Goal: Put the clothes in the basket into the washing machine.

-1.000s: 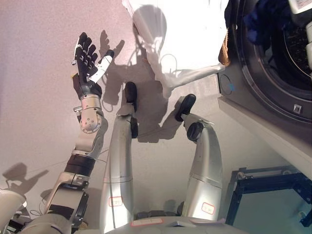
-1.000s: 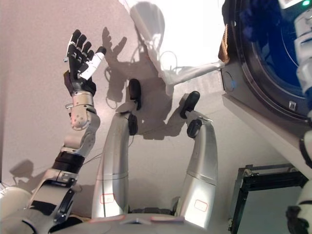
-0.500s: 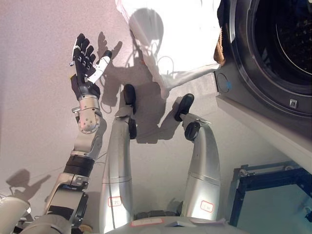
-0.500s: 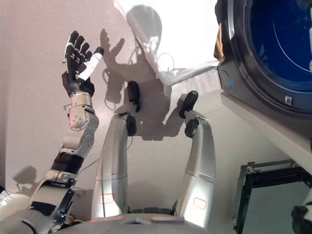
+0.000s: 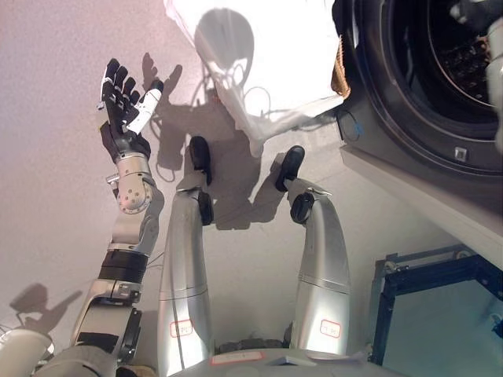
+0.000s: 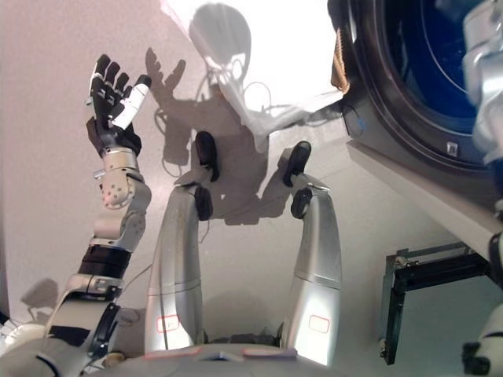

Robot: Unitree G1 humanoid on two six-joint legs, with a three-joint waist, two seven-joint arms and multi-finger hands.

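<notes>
A white fabric basket [image 5: 267, 55] with a braided tan handle [image 5: 341, 72] stands on the floor at the top centre, right beside the washing machine [image 5: 409, 169]. The machine's round drum opening [image 5: 440, 71] is dark, and I see no clothes in it or in the basket. My left hand [image 5: 119, 106] is raised over the bare floor at the left, fingers spread and straight, holding nothing. My right forearm [image 6: 481, 86] crosses the drum opening at the right edge. Only a grey bit of the right hand [image 5: 465, 9] shows at the top edge.
A dark metal frame [image 5: 428, 287] stands at the lower right, below the machine's pale front ledge [image 5: 409, 196]. Pale floor [image 5: 47, 181] spreads out to the left of the basket.
The camera has swung, so the whole scene has slid left. A blue garment at the drum mouth one second ago is gone from view. My right arm left the view and is back.
</notes>
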